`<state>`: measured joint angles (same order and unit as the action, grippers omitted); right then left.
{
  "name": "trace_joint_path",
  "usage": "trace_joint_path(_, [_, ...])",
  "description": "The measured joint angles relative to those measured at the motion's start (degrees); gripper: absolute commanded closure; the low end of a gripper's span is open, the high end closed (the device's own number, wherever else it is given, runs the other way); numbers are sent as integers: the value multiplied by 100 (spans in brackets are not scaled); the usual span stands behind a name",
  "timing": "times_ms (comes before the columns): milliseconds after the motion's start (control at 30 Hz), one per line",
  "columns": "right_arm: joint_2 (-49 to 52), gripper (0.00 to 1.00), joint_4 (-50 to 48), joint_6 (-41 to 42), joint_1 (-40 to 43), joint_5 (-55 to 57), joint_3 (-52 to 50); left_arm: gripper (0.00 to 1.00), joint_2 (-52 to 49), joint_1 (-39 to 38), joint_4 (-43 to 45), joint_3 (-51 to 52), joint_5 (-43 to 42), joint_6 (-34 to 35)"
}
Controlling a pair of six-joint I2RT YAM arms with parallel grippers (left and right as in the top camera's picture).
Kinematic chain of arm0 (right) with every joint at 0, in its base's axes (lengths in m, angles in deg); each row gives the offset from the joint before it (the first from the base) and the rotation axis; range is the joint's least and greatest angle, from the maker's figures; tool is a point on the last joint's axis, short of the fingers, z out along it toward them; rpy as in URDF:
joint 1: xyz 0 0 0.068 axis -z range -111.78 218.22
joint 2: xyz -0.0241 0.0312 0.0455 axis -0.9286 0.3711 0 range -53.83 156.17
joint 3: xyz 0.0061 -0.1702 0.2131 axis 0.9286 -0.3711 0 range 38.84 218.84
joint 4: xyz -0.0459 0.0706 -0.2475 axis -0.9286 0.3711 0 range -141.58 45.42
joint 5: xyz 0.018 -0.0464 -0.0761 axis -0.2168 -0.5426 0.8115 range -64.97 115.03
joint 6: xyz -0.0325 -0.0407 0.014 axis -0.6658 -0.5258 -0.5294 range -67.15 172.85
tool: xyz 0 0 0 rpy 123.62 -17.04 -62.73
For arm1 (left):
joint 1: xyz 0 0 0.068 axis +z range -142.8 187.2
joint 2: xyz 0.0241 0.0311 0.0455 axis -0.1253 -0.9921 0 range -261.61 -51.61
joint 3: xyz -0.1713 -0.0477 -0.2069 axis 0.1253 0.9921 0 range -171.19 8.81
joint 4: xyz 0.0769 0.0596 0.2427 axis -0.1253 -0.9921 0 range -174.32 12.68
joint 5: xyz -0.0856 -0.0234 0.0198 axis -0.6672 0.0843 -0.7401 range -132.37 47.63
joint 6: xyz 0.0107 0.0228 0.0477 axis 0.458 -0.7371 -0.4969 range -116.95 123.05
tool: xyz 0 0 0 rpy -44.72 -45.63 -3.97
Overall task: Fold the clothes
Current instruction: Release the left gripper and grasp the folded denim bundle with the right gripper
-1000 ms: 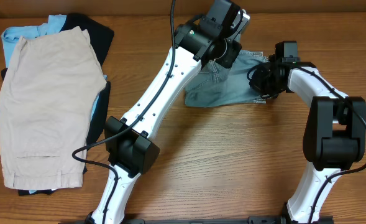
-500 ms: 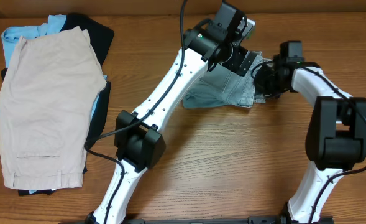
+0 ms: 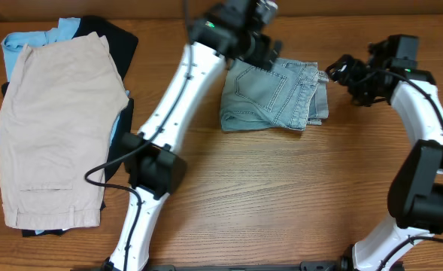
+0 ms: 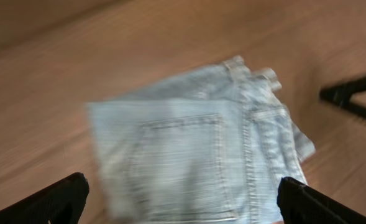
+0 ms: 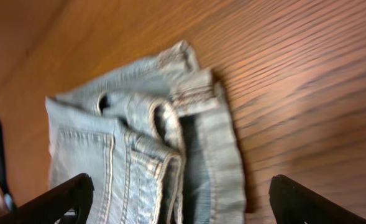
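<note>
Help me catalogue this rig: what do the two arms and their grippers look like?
The left arm and right arm have white link shells and black joint housings. A black cable loops beside the left arm's lower joint. The left gripper and right gripper are black, with tapered fingers.

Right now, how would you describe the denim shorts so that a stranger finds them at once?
On the wooden table, look at the far side, right of the clothes pile. The denim shorts lie there alone, folded small, a stitched pocket facing up. Their faded light blue differs from the larger beige shorts topping the pile.
</note>
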<state>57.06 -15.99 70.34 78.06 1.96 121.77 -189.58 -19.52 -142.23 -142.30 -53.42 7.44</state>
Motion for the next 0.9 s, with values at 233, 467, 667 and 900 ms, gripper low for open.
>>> trace_joint_path(233, [597, 0, -72, -310, -680, 498, 0, 0, 4, 579, -730, -420, 96, -55])
trace_joint_path(467, [903, 0, -107, -380, -997, 1423, 0, 0, 2, 691, -1416, -420, 404, -138])
trace_joint_path(667, [949, 6, -129, -387, -1049, 2052, -2, 0, 2, 699, -1569, -420, 667, -153])
trace_joint_path(900, [957, 61, -280, -457, -1110, 2085, -46, 0, 2, 699, -1567, -420, 745, -153])
